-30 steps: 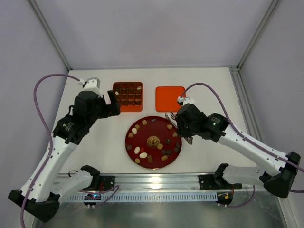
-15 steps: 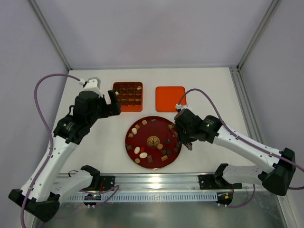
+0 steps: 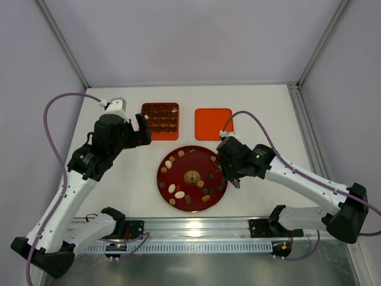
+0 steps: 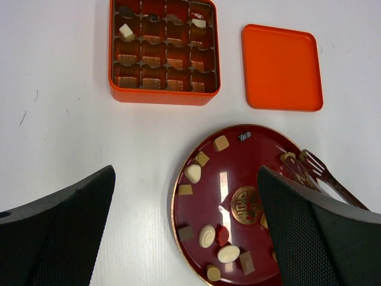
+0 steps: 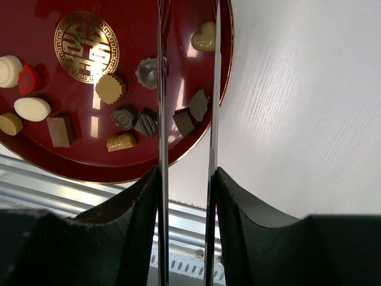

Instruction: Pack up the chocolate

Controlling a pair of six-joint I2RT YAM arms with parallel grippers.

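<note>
Several chocolate pieces (image 3: 179, 194) in brown, tan and cream lie on a round dark red plate (image 3: 161, 179). They also show in the left wrist view (image 4: 208, 235) and the right wrist view (image 5: 110, 88). My right gripper (image 3: 231, 174) (image 5: 186, 173) holds metal tongs (image 5: 162, 89), whose open tips (image 4: 300, 159) reach over the plate's right edge, with no piece between them. My left gripper (image 3: 141, 127) (image 4: 187, 173) is open and empty, held above the table at the box's left side.
An orange box (image 3: 160, 121) with a grid of cells stands behind the plate. It holds a few pieces (image 4: 126, 31). Its orange lid (image 3: 213, 123) (image 4: 280, 67) lies flat to its right. A metal rail (image 3: 196, 226) runs along the near edge.
My right arm has come down, lowering the tongs over the plate's right side. The left arm has not moved.
</note>
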